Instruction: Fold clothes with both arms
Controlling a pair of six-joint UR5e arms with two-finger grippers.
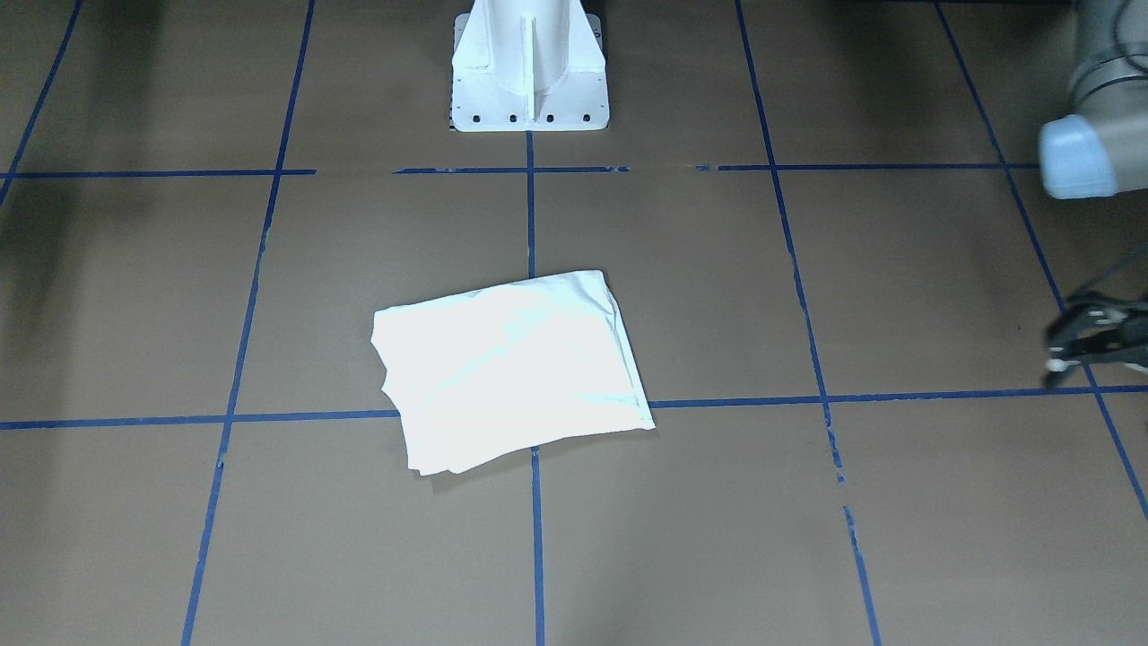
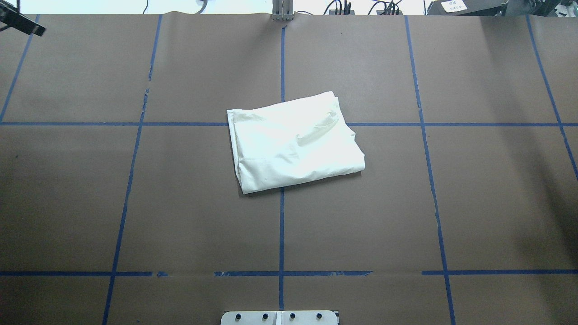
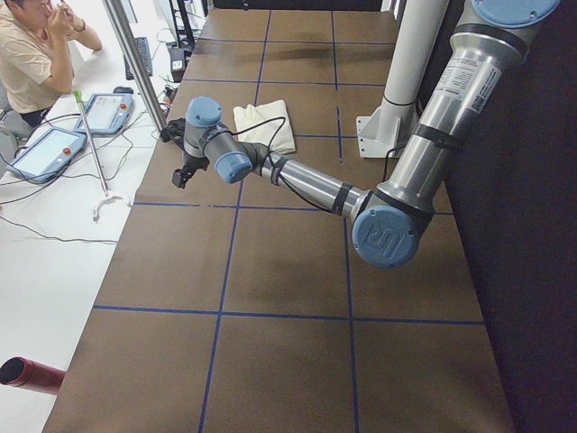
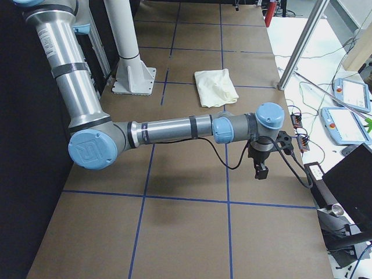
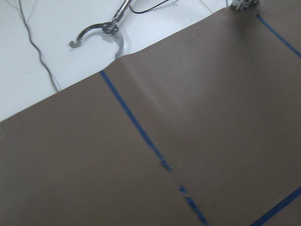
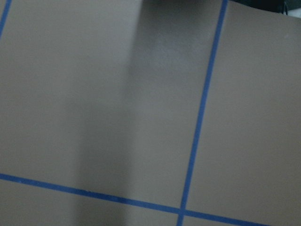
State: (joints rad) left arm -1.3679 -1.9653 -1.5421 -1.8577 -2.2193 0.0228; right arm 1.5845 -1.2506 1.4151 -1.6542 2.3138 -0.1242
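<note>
The clothes (image 1: 516,372) lie folded into a cream-white rectangle, plain side up, at the middle of the table (image 2: 293,142), with neither arm touching them. The left gripper (image 1: 1054,352) hangs far off at the table's end, its two black fingers apart and holding nothing; it also shows in the exterior left view (image 3: 180,173), pointing down near the table's far edge. The right gripper (image 4: 260,171) hangs over the opposite end of the table, well away from the clothes (image 4: 215,87); I cannot tell whether it is open or shut. Both wrist views show brown table and blue tape.
The white pedestal base (image 1: 529,72) stands behind the clothes. A person (image 3: 27,54) sits beyond the far edge beside teach pendants (image 3: 45,153). Cables lie off the same edge. Metal tongs (image 5: 99,30) lie just past the table edge.
</note>
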